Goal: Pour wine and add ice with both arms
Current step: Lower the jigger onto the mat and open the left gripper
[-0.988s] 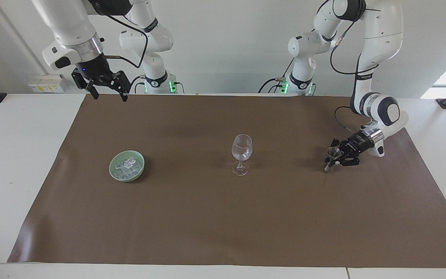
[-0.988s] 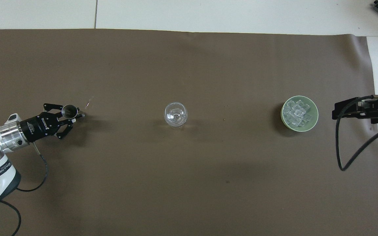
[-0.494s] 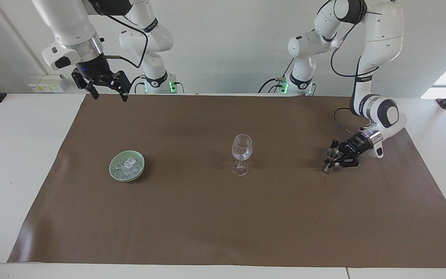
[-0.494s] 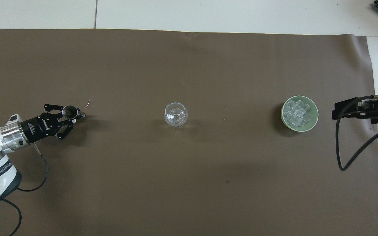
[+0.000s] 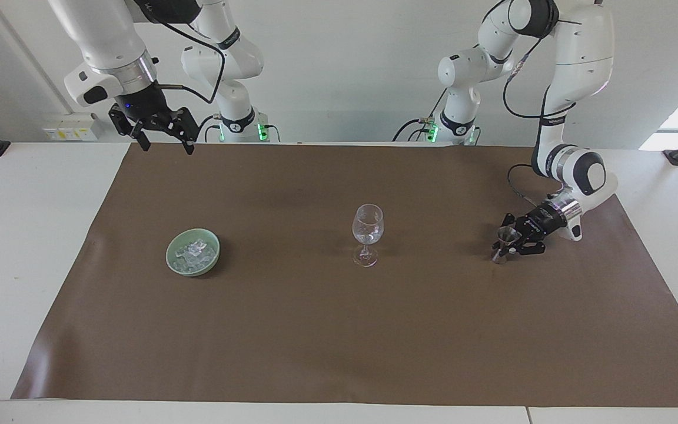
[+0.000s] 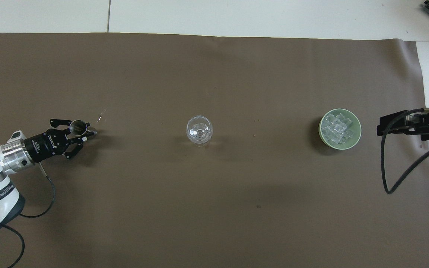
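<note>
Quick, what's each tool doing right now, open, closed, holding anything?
Left tool: holding the small metal measuring cup above the mat.
Right tool: open, empty, raised, waiting.

**Legible Markings**

Several markings show in the overhead view, among them a short line of white lettering printed along the black body of the left gripper point(image 6: 78, 134), between its silver wrist ring and its linkage. The lettering lies turned relative to the view, and its characters cannot be read with certainty. In the facing view the same gripper point(image 5: 508, 246) shows a faint white mark that cannot be read. No other text, label, number or sign can be read.
</note>
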Robot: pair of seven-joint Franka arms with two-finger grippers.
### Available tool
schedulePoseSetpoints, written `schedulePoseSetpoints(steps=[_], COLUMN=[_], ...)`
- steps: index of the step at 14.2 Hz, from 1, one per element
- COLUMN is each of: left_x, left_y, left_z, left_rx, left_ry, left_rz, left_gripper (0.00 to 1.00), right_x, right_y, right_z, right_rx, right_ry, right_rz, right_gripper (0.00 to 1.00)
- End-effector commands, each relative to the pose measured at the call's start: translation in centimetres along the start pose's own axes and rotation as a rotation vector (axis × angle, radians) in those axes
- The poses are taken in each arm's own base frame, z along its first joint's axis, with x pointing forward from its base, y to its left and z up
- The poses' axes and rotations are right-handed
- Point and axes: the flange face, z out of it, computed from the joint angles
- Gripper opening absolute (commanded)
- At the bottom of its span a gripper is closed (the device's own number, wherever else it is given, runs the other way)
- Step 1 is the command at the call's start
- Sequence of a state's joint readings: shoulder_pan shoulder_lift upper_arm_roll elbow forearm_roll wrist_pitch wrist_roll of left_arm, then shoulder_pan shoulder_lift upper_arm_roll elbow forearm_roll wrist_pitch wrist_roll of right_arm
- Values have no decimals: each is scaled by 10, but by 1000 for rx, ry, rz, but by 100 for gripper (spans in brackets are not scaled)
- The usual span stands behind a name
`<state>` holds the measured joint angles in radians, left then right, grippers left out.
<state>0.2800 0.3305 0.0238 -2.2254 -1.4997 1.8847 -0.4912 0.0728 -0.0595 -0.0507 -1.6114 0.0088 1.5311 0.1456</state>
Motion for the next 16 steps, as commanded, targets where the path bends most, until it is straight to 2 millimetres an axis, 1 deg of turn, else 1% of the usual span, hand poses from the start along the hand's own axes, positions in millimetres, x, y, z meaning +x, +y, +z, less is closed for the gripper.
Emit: schedulePoseSetpoints(steps=[1,2,3,7,9,13,14,16], left_x=[5,4,0,-3,-10,-12,-16,-15], left_y=[5,6,11,17,22,21,21,18], left_z=[-1,-1,-2,-4,-1,-12,-13,-11], left_rx=[-14,-14,-18,-23,-7,29,36,81], left_ry=[-19,-20,-21,-18,-12,41,46,82], left_rz=[3,2,12,23,45,85,94,114], left_gripper=[100,100,100,100,100,100,100,100], right_x=[-4,-4,-4,-4,-4,-4,-4,-4], right_y=[2,2,2,2,2,2,2,2], right_z=[-3,-3,-3,-3,-3,-3,-3,-3], right_rx=[-8,-8,-8,-8,-8,-8,-8,-8], right_ry=[-7,-7,-7,-7,-7,-7,-7,-7], right_rz=[-25,-27,-25,-25,-25,-25,-27,-25], right_gripper=[100,100,100,100,100,100,100,100])
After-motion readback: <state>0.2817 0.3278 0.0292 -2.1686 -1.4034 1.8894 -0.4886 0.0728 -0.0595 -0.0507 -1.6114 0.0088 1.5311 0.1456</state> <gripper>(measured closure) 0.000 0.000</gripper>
